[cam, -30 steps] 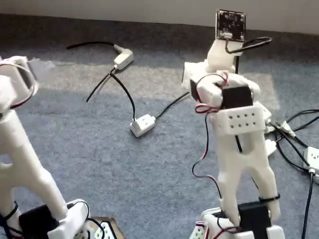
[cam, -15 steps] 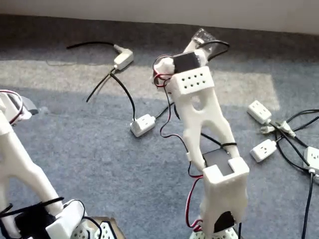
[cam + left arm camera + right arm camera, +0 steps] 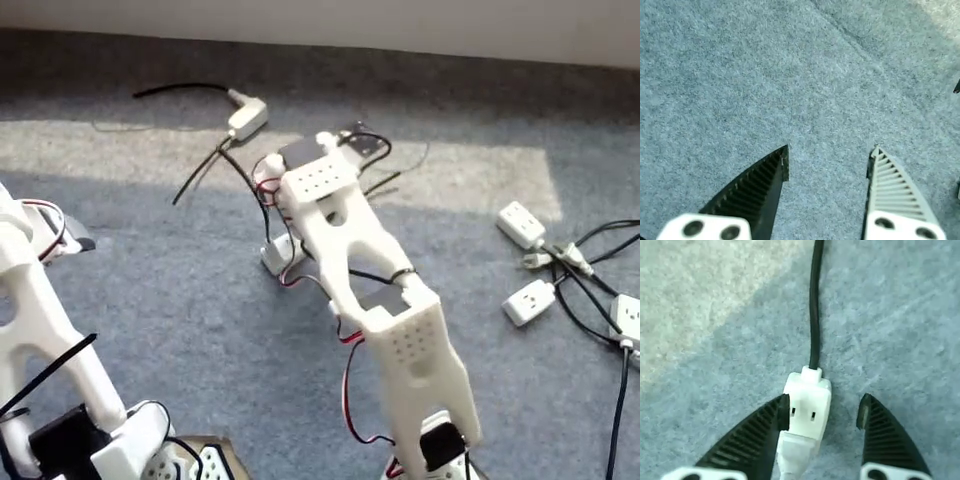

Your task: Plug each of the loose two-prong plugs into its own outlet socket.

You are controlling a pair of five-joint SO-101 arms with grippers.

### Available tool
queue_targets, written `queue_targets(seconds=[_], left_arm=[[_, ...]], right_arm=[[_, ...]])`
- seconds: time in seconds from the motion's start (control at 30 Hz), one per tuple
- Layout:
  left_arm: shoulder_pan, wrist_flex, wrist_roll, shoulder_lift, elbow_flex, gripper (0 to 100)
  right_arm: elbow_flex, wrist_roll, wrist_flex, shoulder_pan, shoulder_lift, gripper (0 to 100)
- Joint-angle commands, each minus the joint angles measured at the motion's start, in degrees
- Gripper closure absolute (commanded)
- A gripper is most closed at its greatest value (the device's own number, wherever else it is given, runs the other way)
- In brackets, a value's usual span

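Outlet socket (image 3: 807,402) sits within parted right hand (image 3: 823,409)

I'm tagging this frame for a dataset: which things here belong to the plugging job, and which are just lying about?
Job: centre outlet block, between the open jaws of the right gripper; loose white plug; right-hand outlet block.
Lying about: grey carpet; brown board at an arm's base.
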Motion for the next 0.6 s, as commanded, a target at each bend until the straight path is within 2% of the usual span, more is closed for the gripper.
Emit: queue_targets(seconds=[0.0, 0.37, 0.47, 0.57], left_arm=[[-0.31, -1.58, 0.00, -0.40, 0.40, 74], [-0.48, -1.76, 0.00, -0.31, 2.15, 74], [-0.48, -2.20, -0.09, -0.40, 2.51, 74], [-0.75, -3.16, -0.09, -0.22, 2.51, 74]], right_arm=[[-2.68, -0.88, -2.51, -3.38, -1.10, 77.4], [-2.59, -0.97, -5.41, -4.53, 4.97, 78.1], [-2.68, -0.97, -5.76, -3.30, 7.69, 82.7], [-2.77, -0.97, -5.76, -1.89, 8.31, 92.0]])
